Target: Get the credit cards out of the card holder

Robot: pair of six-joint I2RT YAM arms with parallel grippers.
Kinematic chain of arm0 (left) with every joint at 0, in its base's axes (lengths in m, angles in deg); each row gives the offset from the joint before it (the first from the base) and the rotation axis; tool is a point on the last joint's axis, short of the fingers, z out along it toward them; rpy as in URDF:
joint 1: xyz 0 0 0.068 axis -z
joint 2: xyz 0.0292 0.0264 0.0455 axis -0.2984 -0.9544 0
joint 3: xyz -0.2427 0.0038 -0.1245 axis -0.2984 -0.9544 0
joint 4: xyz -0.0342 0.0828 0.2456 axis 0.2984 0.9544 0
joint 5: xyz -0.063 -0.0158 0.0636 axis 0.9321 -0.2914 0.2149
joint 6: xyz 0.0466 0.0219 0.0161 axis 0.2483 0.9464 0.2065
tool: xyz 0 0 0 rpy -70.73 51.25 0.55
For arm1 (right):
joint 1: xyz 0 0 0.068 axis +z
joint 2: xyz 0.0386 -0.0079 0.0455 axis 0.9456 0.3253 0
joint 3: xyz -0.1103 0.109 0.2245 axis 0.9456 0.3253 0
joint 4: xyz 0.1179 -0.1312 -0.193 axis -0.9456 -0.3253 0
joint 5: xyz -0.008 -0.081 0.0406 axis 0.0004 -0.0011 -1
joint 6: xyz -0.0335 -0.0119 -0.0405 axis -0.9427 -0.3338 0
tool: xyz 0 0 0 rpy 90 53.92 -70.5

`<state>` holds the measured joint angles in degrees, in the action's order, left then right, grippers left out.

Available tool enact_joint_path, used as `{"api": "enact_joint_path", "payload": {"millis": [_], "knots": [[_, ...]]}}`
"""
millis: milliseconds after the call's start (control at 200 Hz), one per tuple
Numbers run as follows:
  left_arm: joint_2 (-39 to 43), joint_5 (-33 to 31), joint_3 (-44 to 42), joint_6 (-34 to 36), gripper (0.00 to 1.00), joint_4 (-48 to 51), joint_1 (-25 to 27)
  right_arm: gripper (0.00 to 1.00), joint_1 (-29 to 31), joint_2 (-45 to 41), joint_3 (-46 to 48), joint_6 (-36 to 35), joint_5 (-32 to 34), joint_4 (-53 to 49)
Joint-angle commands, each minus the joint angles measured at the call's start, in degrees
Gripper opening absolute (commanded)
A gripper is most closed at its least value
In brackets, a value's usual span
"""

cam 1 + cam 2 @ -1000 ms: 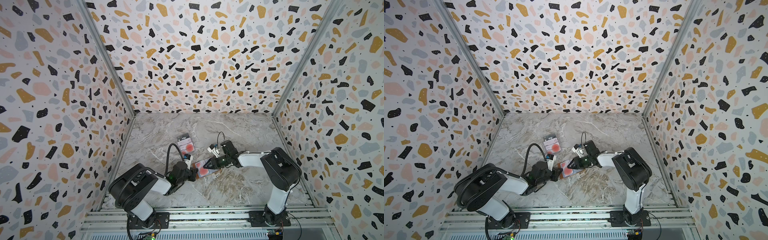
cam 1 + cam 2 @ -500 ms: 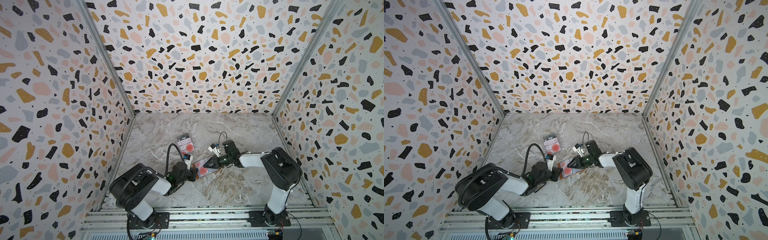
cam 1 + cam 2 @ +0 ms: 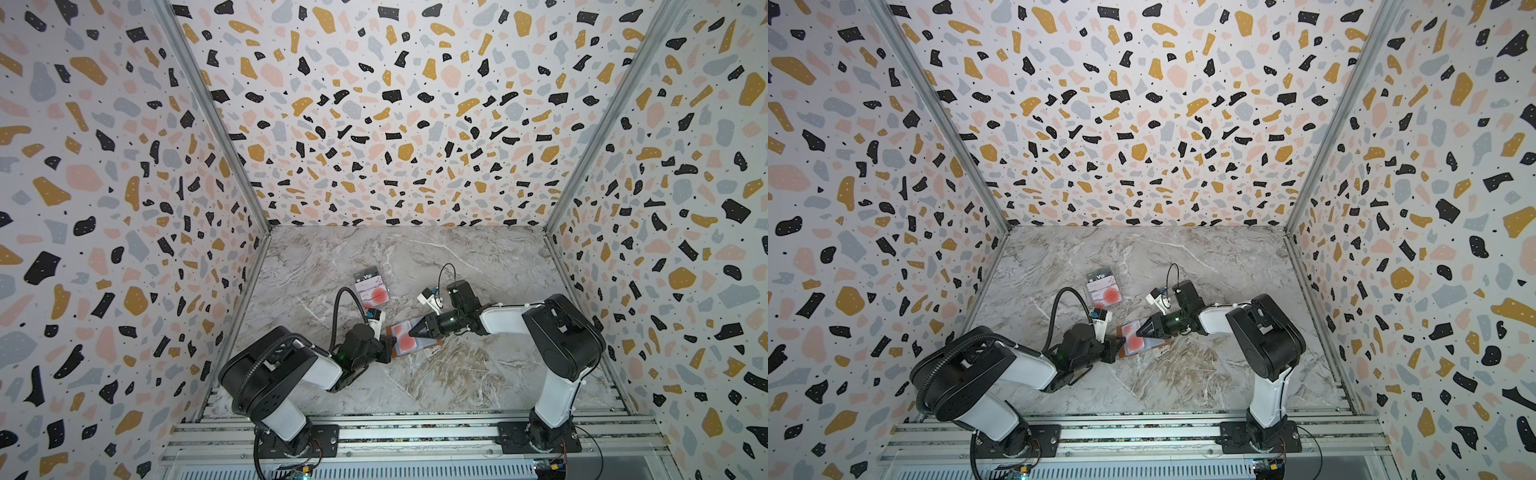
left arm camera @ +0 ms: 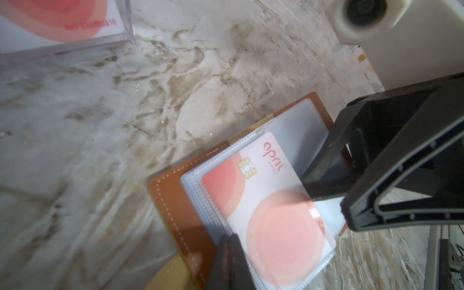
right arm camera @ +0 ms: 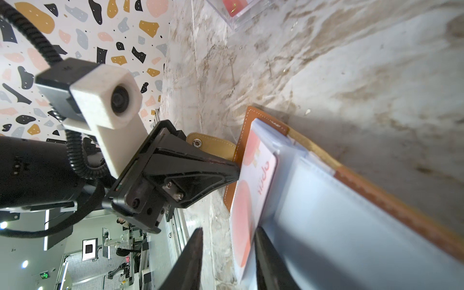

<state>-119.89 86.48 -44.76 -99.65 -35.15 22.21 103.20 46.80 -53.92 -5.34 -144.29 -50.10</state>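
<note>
While my left gripper (image 4: 228,261) pinches shut on the card holder (image 4: 173,200) near the bench's (image 4: 113,113) front middle, my right gripper (image 5: 229,229) stands part-open astride its white card (image 4: 276,213).

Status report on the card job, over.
Left tool shut on card holder edge. Right tool open, straddling white credit card, partly in sleeve. Clear case apart, not blocking.

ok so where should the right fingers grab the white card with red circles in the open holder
Grip the white card by its long edge nearest the card holder's fold, which stands clear of the sleeves. Come from the right arm's side, one finger above, one below; the left gripper pins its opposite edge.
</note>
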Motion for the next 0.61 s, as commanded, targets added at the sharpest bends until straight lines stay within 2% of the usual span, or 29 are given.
{"api": "enact_joint_path", "payload": {"millis": [0, 601], "knots": [[-1.5, -0.3, -1.3, -0.1, 0.05, 2.6, 0.2, 0.35, 0.2, -1.0, -0.2, -1.3, -2.2, -1.0], [-2.3, -0.1, -1.0, -0.2, 0.05, 2.2, 0.2, 0.35, 0.3, 2.8, -0.9, 2.2, -4.5, 2.6]]}}
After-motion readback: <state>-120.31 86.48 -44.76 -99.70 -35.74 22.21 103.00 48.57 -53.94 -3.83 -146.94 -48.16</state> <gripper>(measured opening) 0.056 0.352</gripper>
